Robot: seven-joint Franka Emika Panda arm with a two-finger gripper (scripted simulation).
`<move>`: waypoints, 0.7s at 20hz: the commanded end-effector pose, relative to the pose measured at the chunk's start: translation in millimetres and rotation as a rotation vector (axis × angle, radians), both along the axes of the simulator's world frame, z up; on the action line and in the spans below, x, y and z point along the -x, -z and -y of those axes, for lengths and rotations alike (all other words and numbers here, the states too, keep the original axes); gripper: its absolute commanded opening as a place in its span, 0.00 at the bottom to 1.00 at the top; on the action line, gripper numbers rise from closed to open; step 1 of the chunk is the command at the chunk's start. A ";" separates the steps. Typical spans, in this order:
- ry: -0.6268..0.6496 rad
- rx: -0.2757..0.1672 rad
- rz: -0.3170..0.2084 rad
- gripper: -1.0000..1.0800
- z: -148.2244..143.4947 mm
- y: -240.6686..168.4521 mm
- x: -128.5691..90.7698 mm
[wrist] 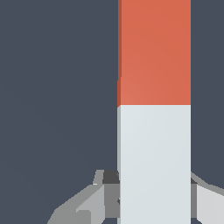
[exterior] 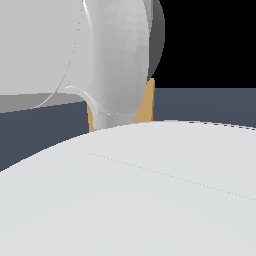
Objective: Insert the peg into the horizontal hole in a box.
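wrist view: the peg (wrist: 154,109) runs lengthwise away from the gripper (wrist: 154,199), pale grey-white half at the finger end, orange-red half beyond it, colour break roughly mid-frame. grey fingers (wrist: 85,203) show on both sides of the white half, right up against its side faces with no visible gap, so they read as pinching the peg near the white end; the contact faces themselves are hidden behind the bar. one finger is seen in part, the other only as a sliver at the frame edge. everything behind the peg is plain dark slate floor (wrist: 57,87). the peg's far tip runs out of frame, so what lies beyond it can't be told from this camera. exterior view: mostly blocked by pale arm links (exterior: 120,55) close to the lens, a large rounded one filling the lower half. the box (exterior: 148,102) shows only as two thin tan slivers either side of an arm link, sitting on the dark floor. the horizontal hole is hidden by the arm, and neither peg nor fingers are visible here, so the peg-to-box offset can't be told.
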State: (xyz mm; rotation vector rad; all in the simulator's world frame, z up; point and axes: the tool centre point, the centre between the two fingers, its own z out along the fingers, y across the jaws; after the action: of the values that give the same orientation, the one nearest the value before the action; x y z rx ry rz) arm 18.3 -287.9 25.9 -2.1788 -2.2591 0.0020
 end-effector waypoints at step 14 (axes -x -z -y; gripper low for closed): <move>0.105 0.001 0.003 0.00 -95.2 -31.3 48.1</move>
State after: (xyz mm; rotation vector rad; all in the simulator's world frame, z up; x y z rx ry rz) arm -25.2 -204.4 52.4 -2.2812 -2.1562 0.0020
